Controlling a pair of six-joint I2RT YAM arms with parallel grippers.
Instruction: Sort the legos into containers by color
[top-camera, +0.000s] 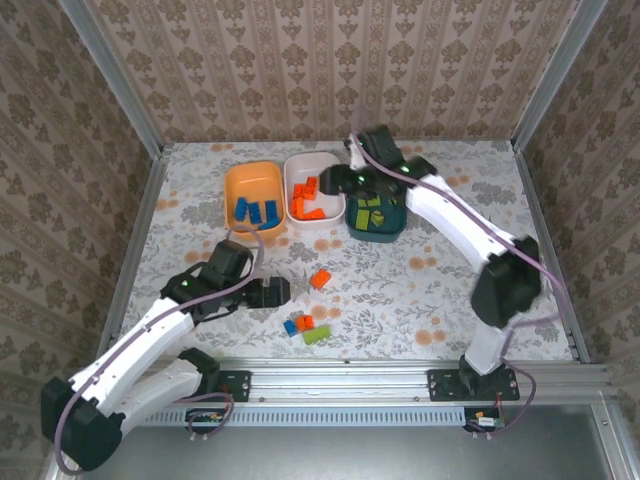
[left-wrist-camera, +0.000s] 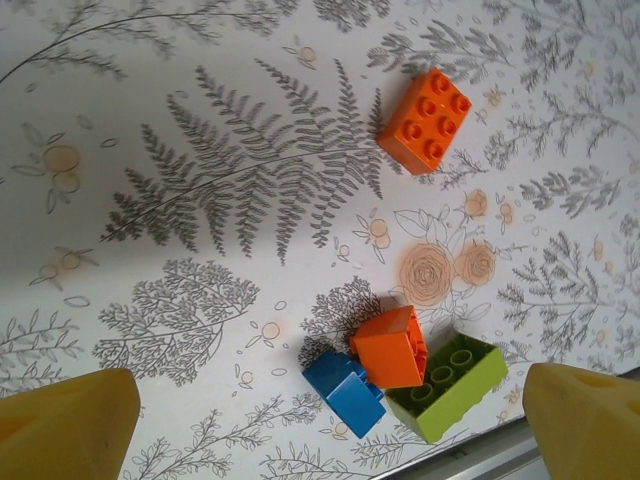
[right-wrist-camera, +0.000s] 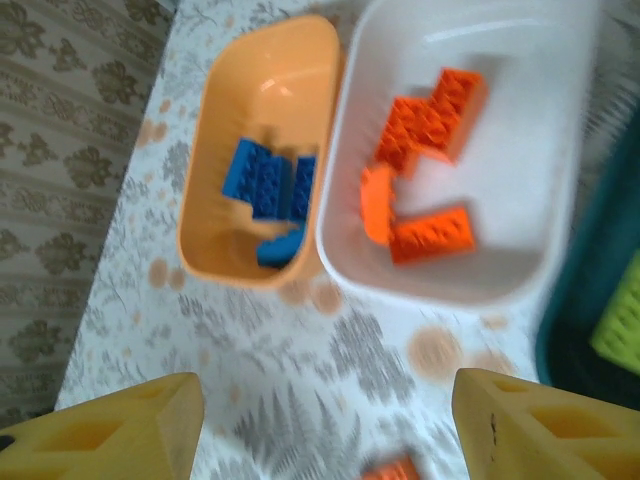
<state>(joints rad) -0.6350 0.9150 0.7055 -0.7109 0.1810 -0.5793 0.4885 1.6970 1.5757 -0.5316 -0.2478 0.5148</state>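
Left gripper (left-wrist-camera: 325, 435): its yellow fingertips (left-wrist-camera: 65, 425) sit in the two lower corners of the wrist frame. They are spread wide with nothing between them.

Just above that gap, lower centre-right, three loose legos huddle on the floral table cover (left-wrist-camera: 200, 200). They are a blue brick (left-wrist-camera: 345, 392), an orange brick (left-wrist-camera: 392, 347) tipped on edge, and a lime green brick (left-wrist-camera: 450, 385). All three touch, and the orange one leans on both neighbours. A grey rail (left-wrist-camera: 470, 462) crosses the bottom edge just below them.

Well apart, in the upper right of the frame, a second orange brick (left-wrist-camera: 425, 120) lies flat and alone, studs up.

In the overhead view this gripper sits lower left of centre. The huddle lies just to its lower right, and the lone brick to its right.

Right gripper (right-wrist-camera: 325, 430): its fingers (right-wrist-camera: 545, 425) are in the lower corners of its wrist frame, held apart and gripping nothing.

Beyond them, upper right, is the white tub (right-wrist-camera: 520, 120), holding several orange bricks (right-wrist-camera: 425, 160). Upper left is the orange tub (right-wrist-camera: 200, 200), holding blue bricks (right-wrist-camera: 268, 190). The walls of these two tubs touch. At the right edge is a slice of the teal tub (right-wrist-camera: 590, 290), with part of a lime piece inside.

A blurred orange scrap shows at the bottom edge between the fingers; I cannot tell more about it.

In the overhead view this gripper hangs upper centre, over the seam between the white and teal tubs. The tubs stand in a row: orange on the left, white in the middle, teal on the right. Lime bricks (top-camera: 370, 212) lie in the teal one.
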